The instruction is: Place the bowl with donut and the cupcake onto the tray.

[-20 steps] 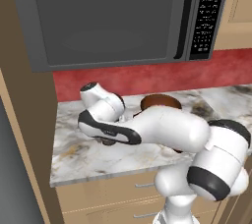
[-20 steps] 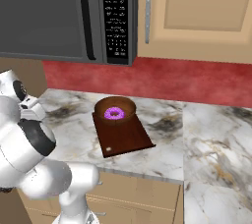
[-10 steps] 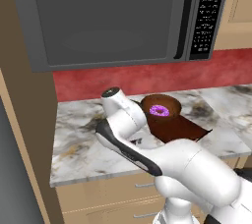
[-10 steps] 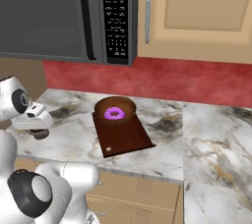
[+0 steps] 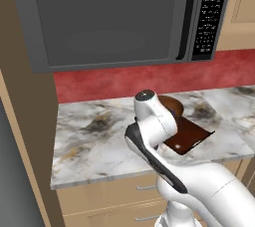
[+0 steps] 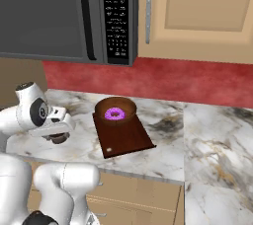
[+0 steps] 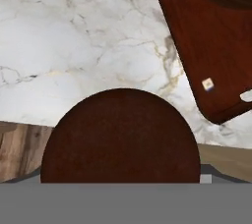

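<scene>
The end effector (image 6: 58,139), jaws closed around the cupcake (image 7: 120,137), holds it above the worktop (image 6: 163,155), beside the tray (image 6: 126,137) bearing the bowl (image 6: 115,110)

Even, soft rendered light, faint shadows, no glare, slightly blurry.

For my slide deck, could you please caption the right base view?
Bowl with donut sits on the tray; the gripper hovers left of it.
</scene>
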You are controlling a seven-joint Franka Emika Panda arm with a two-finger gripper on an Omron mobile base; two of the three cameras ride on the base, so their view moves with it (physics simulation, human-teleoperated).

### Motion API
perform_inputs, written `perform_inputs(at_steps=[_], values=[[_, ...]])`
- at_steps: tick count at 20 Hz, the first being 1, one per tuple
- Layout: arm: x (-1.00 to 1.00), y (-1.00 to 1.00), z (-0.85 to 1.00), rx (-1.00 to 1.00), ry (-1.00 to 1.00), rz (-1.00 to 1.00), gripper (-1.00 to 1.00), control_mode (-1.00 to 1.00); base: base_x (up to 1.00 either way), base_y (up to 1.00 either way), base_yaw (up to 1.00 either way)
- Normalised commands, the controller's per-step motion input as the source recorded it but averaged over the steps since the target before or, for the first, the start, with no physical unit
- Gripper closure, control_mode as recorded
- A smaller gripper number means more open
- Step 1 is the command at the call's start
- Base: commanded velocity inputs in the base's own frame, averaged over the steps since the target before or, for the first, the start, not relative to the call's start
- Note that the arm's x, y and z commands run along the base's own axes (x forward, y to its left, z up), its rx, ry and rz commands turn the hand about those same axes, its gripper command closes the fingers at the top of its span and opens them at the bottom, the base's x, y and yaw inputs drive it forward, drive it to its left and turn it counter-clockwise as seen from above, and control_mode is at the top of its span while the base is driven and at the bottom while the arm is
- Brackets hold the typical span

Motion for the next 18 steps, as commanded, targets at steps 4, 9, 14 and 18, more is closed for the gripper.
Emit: perform_inputs(at_steps=[4,9,14,18], values=[[0.50,-0.79,-0.06,0.04,0.06,0.04,1.00,-1.00,0.00,0.00,0.00],[0.76,-0.83,-0.22,0.00,0.12,0.00,1.00,-1.00,0.00,0.00,0.00],[0.76,-0.72,-0.23,0.02,0.06,0.02,1.00,-1.00,0.00,0.00,0.00],[0.57,-0.50,-0.02,0.05,0.08,0.08,1.00,-1.00,0.00,0.00,0.00]])
